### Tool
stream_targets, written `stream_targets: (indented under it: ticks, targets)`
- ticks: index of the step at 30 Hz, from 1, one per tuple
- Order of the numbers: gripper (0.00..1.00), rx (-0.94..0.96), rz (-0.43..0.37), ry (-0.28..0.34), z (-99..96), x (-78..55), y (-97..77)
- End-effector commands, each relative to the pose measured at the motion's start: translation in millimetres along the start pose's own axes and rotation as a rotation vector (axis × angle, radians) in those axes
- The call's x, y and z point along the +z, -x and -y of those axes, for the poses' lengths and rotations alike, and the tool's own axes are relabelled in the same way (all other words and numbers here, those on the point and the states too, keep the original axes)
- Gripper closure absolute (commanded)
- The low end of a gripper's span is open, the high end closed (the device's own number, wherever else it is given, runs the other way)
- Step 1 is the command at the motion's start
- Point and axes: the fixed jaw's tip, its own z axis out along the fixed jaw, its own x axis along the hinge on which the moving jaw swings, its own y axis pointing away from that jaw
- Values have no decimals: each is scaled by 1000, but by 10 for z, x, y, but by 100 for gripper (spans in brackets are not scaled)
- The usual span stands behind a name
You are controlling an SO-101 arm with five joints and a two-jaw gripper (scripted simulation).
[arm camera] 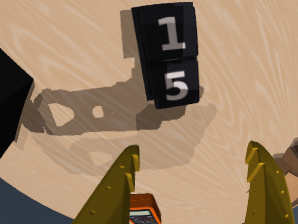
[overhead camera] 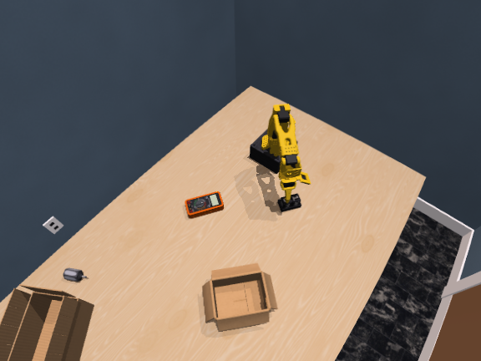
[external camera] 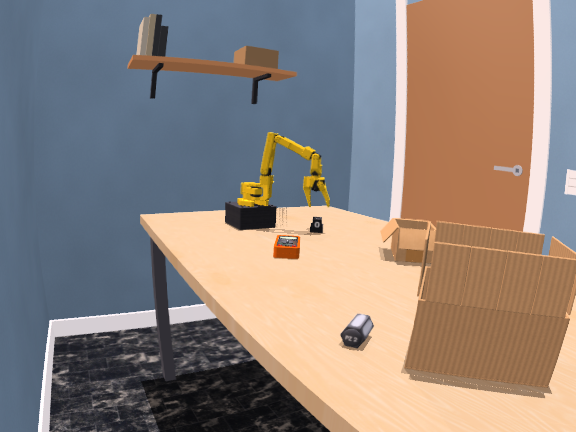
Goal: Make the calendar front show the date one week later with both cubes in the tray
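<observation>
The black calendar (overhead camera: 295, 206) (external camera: 315, 228) stands on the table in front of the arm's base. In the wrist view its two cubes lie side by side: one cube (arm camera: 188, 31) shows a white 1 and the other cube (arm camera: 173, 91) shows a white 5 on the faces toward the camera. A white mark like a 0 shows on the calendar's end in the exterior view. The month's name is not readable in any view. My gripper (external camera: 319, 205) (arm camera: 193, 145) is open and empty, above the calendar. Its tips are apart from both cubes.
An orange multimeter (overhead camera: 205, 205) (external camera: 287, 247) (arm camera: 144, 202) lies near the calendar. A small open carton (overhead camera: 242, 322) (external camera: 413, 255) stands farther out. A large carton (overhead camera: 68, 326) (external camera: 487, 340) and a dark screwdriver bit holder-like object (overhead camera: 73, 274) (external camera: 357, 330) are at the far end.
</observation>
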Motion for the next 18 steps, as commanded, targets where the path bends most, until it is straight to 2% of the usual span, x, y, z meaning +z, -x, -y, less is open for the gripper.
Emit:
stream_targets:
  ticks: [1, 7, 14, 16, 18]
  targets:
    - [64, 86, 2, -6, -22, -46, -56]
    - [64, 315, 3, -6, -86, -103, -189]
    - [64, 670, 6, -5, -205, -183, -376]
    - [64, 670, 6, -5, -205, -183, -376]
    - [64, 796, 7, -5, -252, -209, -436]
